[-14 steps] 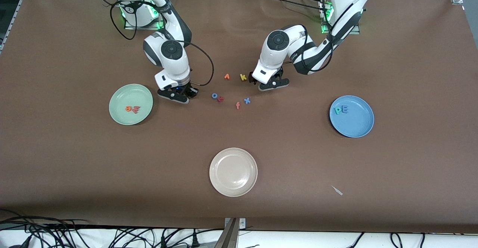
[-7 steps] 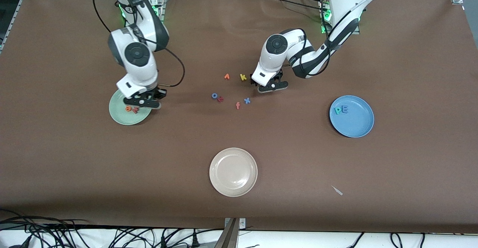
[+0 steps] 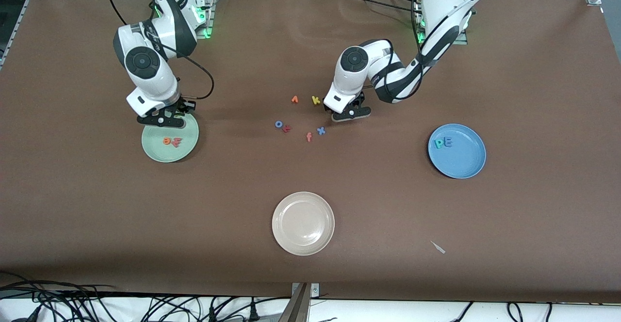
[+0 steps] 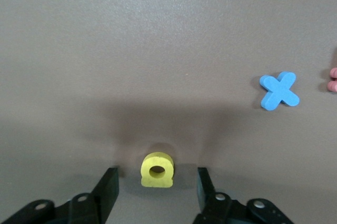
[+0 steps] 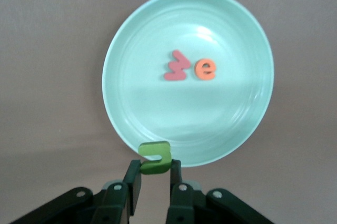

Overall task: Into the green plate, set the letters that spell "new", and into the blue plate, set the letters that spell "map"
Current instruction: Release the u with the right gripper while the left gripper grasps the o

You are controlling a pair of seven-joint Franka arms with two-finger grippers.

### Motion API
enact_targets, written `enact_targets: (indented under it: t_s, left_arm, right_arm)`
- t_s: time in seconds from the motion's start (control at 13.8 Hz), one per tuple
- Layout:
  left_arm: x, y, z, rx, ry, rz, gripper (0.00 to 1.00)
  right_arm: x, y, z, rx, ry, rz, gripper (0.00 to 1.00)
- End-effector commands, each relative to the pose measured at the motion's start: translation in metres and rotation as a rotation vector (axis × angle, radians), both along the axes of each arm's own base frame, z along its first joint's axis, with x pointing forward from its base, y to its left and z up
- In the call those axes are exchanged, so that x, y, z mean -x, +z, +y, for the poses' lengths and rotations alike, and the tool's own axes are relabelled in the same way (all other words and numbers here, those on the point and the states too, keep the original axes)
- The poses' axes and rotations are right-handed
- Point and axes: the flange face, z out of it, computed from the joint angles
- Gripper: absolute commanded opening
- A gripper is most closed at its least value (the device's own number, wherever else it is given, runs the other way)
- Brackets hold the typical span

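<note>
Three plates on the brown table: green plate, blue plate, cream-white plate nearest the front camera. On the green plate, two letters close together: pinkish-red w and orange e. On the blue plate, two letters side by side: teal p and light blue m. Six loose letters mid-table: yellow k, small orange letter of unclear shape, blue o touching a red letter too small to read, orange-red f, blue x. At the edge of the left wrist view, a pinkish letter cut off. Right gripper over the rim of the green plate, pointing down, fingers clamped on the green n, which sticks out past the fingertips. Left gripper low over the table, elbow folded back toward its base, fingers parted, one on each side of the yellow a with a gap on both sides; blue x well out past one finger. In the front view, yellow a and green n hidden under the grippers.
</note>
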Motion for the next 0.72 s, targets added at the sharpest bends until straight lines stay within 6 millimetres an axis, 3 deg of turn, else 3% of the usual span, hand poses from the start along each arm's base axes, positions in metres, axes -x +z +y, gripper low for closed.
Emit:
enact_targets:
  t_s: [0.0, 0.22, 0.29, 0.43, 0.65]
  left_arm:
    - [-0.005, -0.002, -0.004, -0.016, -0.003, -0.024, 0.60]
    - [-0.005, -0.002, -0.003, -0.018, -0.005, -0.024, 0.49]
    - [-0.005, -0.002, -0.003, -0.017, -0.006, -0.024, 0.45]
    - [-0.003, -0.003, -0.003, -0.020, -0.008, -0.023, 0.41]
    - [-0.002, -0.004, -0.004, -0.021, -0.010, -0.020, 0.35]
  right_arm:
    - [0.014, -0.004, -0.003, -0.037, 0.009, -0.016, 0.33]
    - [0.010, -0.001, -0.015, -0.042, 0.030, -0.016, 0.34]
    - [0.009, 0.000, -0.017, -0.043, 0.033, -0.016, 0.45]
    - [0.007, 0.003, -0.017, -0.046, 0.033, -0.023, 0.56]
    - [-0.009, 0.032, -0.014, -0.060, 0.040, -0.066, 0.70]
